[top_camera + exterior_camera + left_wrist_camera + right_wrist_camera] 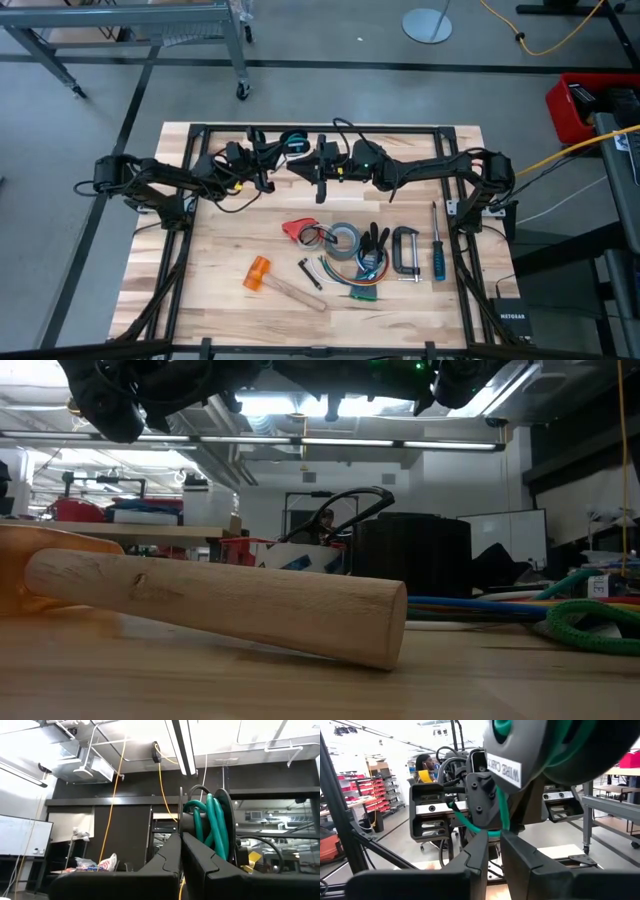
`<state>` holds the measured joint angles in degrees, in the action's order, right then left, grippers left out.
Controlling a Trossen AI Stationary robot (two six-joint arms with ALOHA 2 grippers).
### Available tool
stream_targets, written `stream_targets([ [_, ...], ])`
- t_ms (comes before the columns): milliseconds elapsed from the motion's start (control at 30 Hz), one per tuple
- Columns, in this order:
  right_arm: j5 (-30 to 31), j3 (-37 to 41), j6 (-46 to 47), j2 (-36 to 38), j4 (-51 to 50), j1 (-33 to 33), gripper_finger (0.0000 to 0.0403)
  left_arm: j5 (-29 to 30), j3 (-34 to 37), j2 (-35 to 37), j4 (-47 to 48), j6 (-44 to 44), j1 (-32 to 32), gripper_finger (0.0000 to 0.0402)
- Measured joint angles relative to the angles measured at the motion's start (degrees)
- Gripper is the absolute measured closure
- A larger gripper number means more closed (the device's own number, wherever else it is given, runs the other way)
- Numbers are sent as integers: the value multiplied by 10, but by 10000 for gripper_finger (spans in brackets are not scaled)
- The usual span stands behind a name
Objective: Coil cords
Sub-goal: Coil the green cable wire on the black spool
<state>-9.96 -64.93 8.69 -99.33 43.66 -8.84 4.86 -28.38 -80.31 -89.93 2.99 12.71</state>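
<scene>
Both arms up over the table's far edge. My left pincer (181, 839) is pressed together, with the reel (229, 805) just beyond it. My right pincer (493, 837) is nearly closed and is just short of the green cord (470, 822) under the reel. Keep light tension and feed the wraps evenly. Don't let the cord slip.

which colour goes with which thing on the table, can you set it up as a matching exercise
Things:
1. hammer head
2. screwdriver handle
3. tape roll

Colours:
a. grey
b. orange
c. blue

Pairs: 1-b, 2-c, 3-a
</scene>
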Motion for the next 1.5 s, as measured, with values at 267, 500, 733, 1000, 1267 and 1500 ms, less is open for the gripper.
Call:
stream_targets([
  [267,0,0,0,0,-1,0,318,0,0,0,0,-1,0,401],
  [500,5,0,0,0,-1,3,287,-1,0,0,1,1,0,401],
  [733,5,0,0,0,3,3,283,-5,0,0,6,11,0,401],
  [1000,5,0,0,0,3,3,283,-18,0,0,12,13,-4,401],
  [1267,5,-1,31,-30,37,3,283,-30,0,0,19,17,-7,401],
  [1500,4,-1,31,-39,47,2,326,-30,0,0,24,13,-7,401],
])
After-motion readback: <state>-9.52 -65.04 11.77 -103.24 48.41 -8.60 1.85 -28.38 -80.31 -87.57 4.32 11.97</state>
